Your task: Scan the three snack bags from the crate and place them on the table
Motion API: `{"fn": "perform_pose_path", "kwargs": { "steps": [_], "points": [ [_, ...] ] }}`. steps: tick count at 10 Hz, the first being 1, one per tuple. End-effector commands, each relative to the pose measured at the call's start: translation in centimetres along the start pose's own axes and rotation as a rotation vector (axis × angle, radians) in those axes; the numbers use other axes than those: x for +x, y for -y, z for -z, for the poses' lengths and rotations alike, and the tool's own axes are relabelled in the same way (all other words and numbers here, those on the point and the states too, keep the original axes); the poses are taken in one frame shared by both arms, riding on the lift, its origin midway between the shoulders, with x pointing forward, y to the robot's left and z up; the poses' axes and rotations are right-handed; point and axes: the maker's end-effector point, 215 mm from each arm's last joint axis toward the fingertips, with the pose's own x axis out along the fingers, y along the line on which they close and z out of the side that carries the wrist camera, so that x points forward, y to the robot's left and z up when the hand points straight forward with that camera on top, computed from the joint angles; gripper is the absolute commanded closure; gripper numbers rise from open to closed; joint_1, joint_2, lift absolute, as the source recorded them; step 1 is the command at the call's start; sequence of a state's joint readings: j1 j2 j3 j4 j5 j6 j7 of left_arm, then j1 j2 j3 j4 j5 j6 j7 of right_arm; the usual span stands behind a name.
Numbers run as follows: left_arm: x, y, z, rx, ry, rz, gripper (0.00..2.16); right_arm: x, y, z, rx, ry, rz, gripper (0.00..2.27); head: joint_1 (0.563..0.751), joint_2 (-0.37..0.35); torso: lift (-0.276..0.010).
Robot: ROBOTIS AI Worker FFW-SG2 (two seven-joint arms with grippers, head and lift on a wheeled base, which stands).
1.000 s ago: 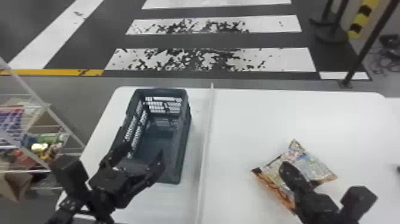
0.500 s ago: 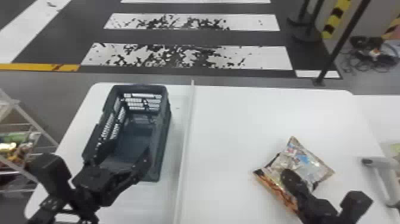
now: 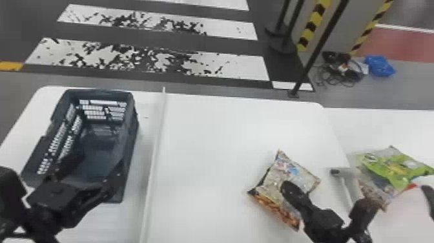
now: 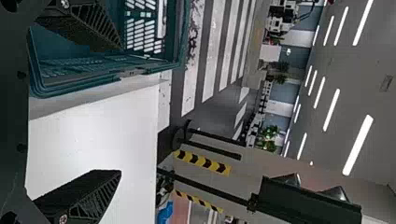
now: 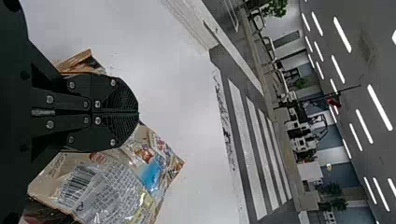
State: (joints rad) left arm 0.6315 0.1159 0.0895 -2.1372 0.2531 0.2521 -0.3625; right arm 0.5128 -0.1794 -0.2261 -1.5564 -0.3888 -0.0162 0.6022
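I'm hovering the right hand (image 3: 288, 186), fingers pressed together, snack bag (image 3: 273, 176) gripped in it, green bag (image 3: 382, 164) off to its right. Left hand (image 3: 92, 169) is hanging spread at the crate (image 3: 129, 135).

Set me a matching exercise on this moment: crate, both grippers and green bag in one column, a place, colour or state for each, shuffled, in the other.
Things
1. Crate
2. Left gripper
3. Right gripper
4. Green bag

Place, colour or state
A. Fingers together
B. Lying partly over another bag
C. Fingers spread apart
D. Dark blue-grey, with slotted walls

Right pairs: 1-D, 2-C, 3-A, 4-B
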Motion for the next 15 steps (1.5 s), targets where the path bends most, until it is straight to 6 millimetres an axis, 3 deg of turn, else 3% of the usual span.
{"fn": "perform_pose_path", "kwargs": {
  "steps": [1, 4, 5, 7, 9, 12, 15],
  "points": [
    [0.7, 0.2, 0.2, -0.002, -0.001, 0.006, 0.07, 0.1, -4.6, -1.5, 0.032, 0.039, -0.059, 1.86, 0.695, -0.159, -0.036],
    [1.2, 0.3, 0.0, 0.005, 0.003, 0.016, 0.07, 5.9, -11.4, 0.3, 0.103, 0.053, -0.094, 1.86, 0.695, -0.052, -0.036],
    [1.2, 0.2, -0.1, 0.006, 0.004, 0.016, 0.07, 7.8, -12.0, 1.1, 0.100, 0.043, -0.075, 1.86, 0.695, -0.006, -0.036],
    [0.9, -0.2, 0.0, 0.015, 0.002, 0.019, 0.07, 9.3, -9.6, 2.5, 0.102, 0.035, 0.012, 1.86, 0.695, 0.031, -0.036],
    [0.7, -1.0, -0.2, 0.013, 0.024, 0.014, 0.07, 8.6, -8.2, 4.0, 0.091, 0.021, 0.075, 1.86, 0.695, 0.024, -0.036],
    [1.1, -0.6, -0.5, 0.001, 0.038, 0.029, 0.07, 5.6, -5.6, 6.8, 0.103, -0.026, 0.151, 1.86, 0.695, 0.007, -0.036],
    [1.3, 0.5, -0.4, -0.007, 0.043, 0.049, 0.07, 2.3, -4.0, 6.6, 0.101, -0.019, 0.192, 1.86, 0.695, -0.047, -0.036]
  ]
}}
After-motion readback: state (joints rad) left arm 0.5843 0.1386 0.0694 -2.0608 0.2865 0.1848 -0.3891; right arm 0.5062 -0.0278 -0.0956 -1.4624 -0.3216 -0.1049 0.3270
